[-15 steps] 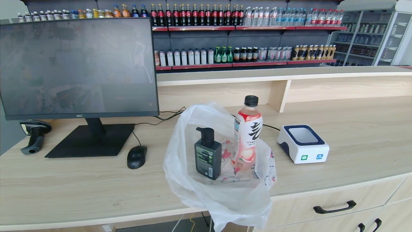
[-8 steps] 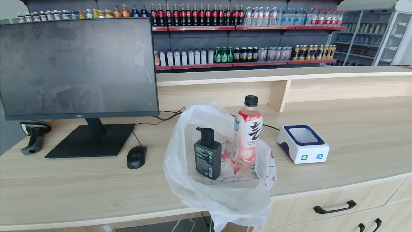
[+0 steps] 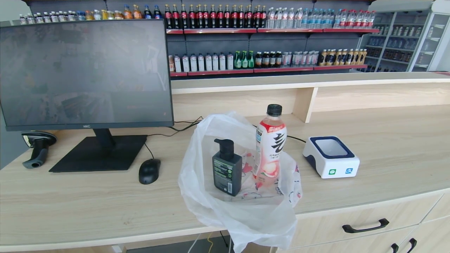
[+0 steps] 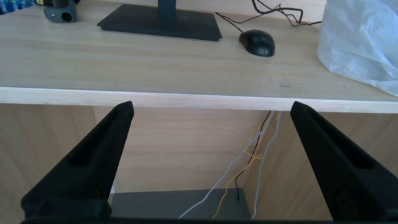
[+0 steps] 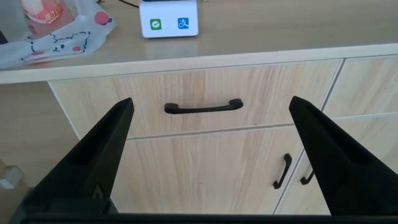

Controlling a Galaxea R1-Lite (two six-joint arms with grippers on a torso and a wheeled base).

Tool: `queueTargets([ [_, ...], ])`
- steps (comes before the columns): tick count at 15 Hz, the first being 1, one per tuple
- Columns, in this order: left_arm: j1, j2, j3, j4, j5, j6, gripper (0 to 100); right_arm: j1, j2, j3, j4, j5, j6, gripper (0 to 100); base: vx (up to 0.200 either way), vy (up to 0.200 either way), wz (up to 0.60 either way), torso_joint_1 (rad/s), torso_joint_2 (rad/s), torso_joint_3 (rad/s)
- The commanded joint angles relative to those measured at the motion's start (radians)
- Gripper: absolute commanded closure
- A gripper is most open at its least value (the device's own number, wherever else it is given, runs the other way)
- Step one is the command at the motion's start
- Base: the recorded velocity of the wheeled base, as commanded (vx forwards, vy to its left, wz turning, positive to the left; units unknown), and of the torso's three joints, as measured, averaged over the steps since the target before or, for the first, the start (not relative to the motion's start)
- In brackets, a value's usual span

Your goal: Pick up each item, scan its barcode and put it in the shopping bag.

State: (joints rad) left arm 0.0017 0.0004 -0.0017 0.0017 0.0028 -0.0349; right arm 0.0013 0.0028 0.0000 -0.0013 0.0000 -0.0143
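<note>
Standing upright inside the open shopping bag [image 3: 242,207] in the head view are a black pump bottle [image 3: 227,168] and a pink-labelled drink bottle [image 3: 270,147], side by side near the front edge of the wooden counter [image 3: 386,140]. A white scanner box [image 3: 330,156] with a dark blue top sits just beside the bag on the drink bottle's side. On the other side lie a black mouse [image 3: 149,170], the dark monitor [image 3: 86,73] on its flat stand and, farthest out, a handheld scanner [image 3: 38,147] in its cradle. A black drawer handle [image 3: 365,226] shows on the cabinet front below the scanner box. In the left wrist view the left gripper [image 4: 208,168] hangs lower than the counter top and faces its front edge, the two black fingers [image 4: 93,168] spread wide with nothing between them. The mouse and the monitor stand lie ahead of and higher than it, the bag's white plastic sits up to one side, and loose cables [image 4: 249,168] dangle under the counter straight ahead. In the right wrist view the right gripper [image 5: 208,168] is likewise held low before the cabinet, its fingers wide apart and empty. The drawer handle sits straight ahead between them, and higher up rest the scanner box and — off to one side — the bag with the drink bottle's base.
</note>
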Motion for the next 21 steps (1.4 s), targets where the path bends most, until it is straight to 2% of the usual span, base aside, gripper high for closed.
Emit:
queueTargets([
  [1, 0.0, 0.001, 0.0, 0.0, 0.0, 0.0, 0, 0.003, 0.008, 0.0, 0.0, 0.006, -0.004, 0, 0.0, 0.0, 0.0, 0.0, 0.0, 0.0],
  [10, 0.0, 0.001, 0.0, 0.0, 0.0, 0.0, 0, 0.002, -0.001, 0.0, 0.0, 0.017, -0.012, 0, 0.0, 0.0, 0.0, 0.0, 0.0, 0.0],
  [21, 0.0, 0.001, 0.0, 0.0, 0.0, 0.0, 0, 0.002, -0.001, 0.0, 0.0, 0.017, -0.007, 0, -0.2, 0.0, 0.0, 0.004, 0.0, 0.003],
])
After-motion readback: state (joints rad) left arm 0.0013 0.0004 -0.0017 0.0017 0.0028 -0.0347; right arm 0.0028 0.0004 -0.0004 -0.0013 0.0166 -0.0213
